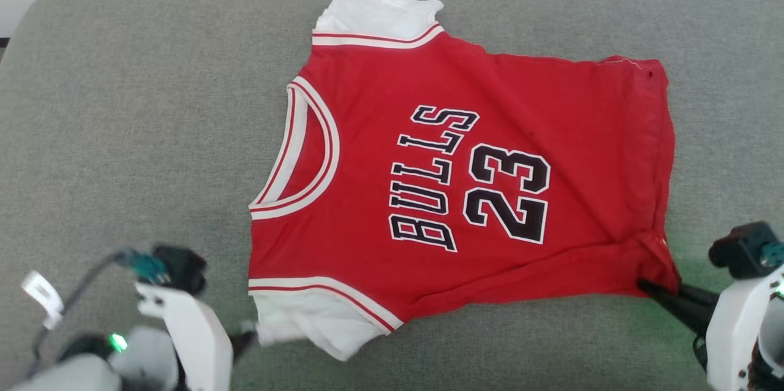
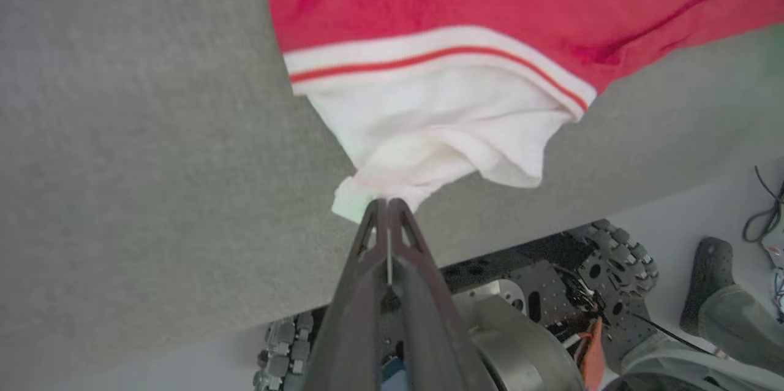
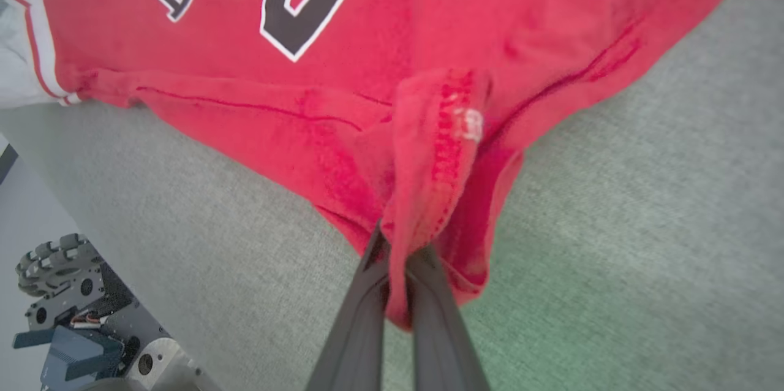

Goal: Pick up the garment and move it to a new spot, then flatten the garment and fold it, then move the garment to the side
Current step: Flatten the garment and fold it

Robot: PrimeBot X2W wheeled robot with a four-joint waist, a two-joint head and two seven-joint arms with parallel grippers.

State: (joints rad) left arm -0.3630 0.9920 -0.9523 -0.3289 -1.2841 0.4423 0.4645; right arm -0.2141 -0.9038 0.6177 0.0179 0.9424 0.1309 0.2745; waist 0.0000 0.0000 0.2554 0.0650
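The garment (image 1: 453,182), a red jersey with white sleeves and a black "BULLS 23" print, lies spread face up on the grey cushioned surface (image 1: 135,121), collar to the left, hem to the right. My left gripper (image 1: 254,336) is shut on the tip of the near white sleeve (image 2: 429,140); in the left wrist view the gripper (image 2: 387,202) pinches that sleeve's edge. My right gripper (image 1: 649,287) is shut on the near hem corner, and in the right wrist view a bunched red fold (image 3: 429,182) runs between its closed fingers (image 3: 361,317).
The surface's front edge runs close below both grippers; beyond it the robot's wheeled base (image 2: 551,293) and pale floor show. A dark shoe (image 2: 704,280) stands on the floor at the right. A white tag on a cable (image 1: 43,296) hangs by my left arm.
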